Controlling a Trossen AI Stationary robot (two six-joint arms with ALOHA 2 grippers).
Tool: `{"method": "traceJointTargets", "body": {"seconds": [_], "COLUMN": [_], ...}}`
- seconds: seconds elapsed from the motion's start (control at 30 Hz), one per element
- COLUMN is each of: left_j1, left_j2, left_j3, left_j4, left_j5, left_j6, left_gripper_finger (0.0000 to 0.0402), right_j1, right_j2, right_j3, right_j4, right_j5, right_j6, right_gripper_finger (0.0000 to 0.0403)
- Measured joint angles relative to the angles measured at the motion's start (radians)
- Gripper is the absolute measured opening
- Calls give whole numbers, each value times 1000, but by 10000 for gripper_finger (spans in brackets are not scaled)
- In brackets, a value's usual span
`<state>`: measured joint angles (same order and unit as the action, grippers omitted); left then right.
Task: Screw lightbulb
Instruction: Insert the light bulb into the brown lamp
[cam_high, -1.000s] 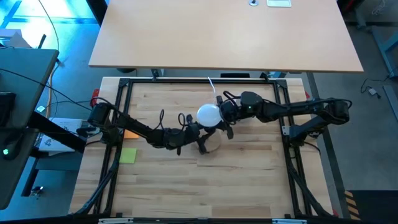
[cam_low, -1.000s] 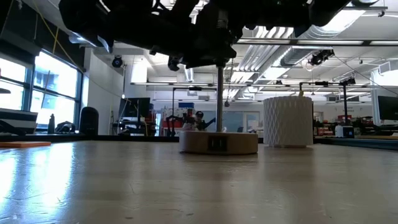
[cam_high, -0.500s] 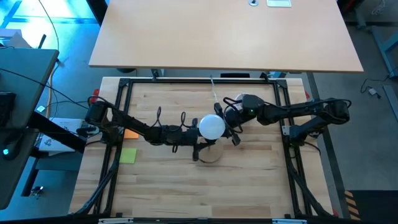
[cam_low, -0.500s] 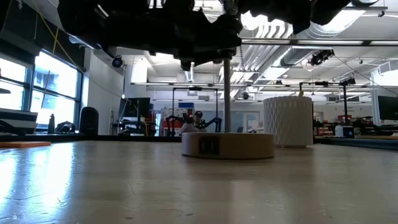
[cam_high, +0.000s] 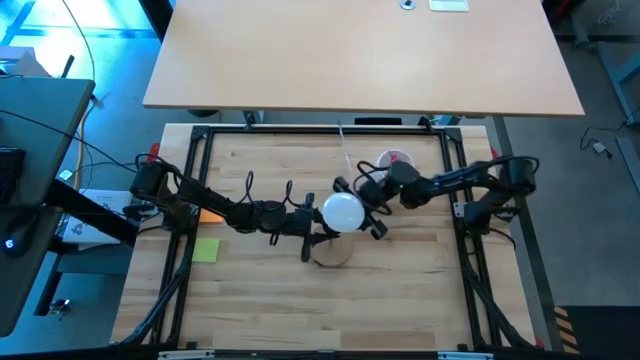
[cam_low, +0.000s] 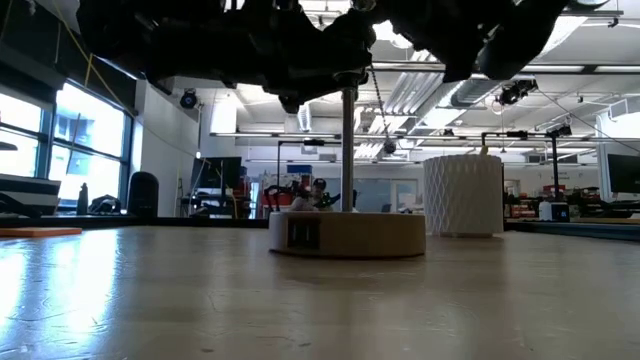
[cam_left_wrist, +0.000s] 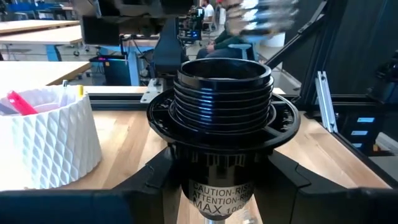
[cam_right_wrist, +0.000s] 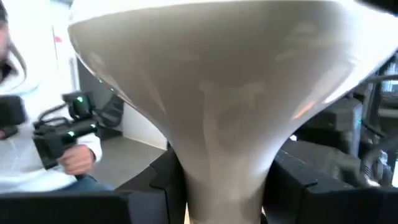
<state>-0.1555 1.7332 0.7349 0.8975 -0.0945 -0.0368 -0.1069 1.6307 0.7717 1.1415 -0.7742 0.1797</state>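
Holding the lightbulb by its neck over mid-table, the right gripper is clamped on it, while the left gripper is closed around the black socket right beside it.

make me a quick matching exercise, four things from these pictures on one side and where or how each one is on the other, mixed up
Things:
1. lightbulb
2. black lamp socket
3. white latticed cup
4. yellow-green sticky note

States:
a. lying flat near the table's left edge
b. held between the left gripper's fingers
c. standing on the table, pink items inside
d. gripped at its neck by the right gripper

Pairs: 1-d, 2-b, 3-c, 4-a
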Motion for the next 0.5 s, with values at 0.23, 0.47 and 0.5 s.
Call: {"method": "traceJointTargets", "body": {"seconds": [0.23, 0.47, 0.5], "left_j1": [-2, -5, -6], "left_j2": [0, 0, 0], "left_j3": [0, 0, 0], "left_j4": [-1, -5, -4], "left_j5": [5, 8, 7], "left_j6": [-8, -7, -5], "left_gripper_finger": [140, 140, 140], "right_j1": [-11, -27, -32], "right_j2": [82, 82, 82], "right_j3": [60, 45, 45], "right_j4": [9, 39, 37], "right_j5": [-45, -116, -115], "right_j6": [32, 30, 30], "right_gripper_finger": [146, 146, 146]}}
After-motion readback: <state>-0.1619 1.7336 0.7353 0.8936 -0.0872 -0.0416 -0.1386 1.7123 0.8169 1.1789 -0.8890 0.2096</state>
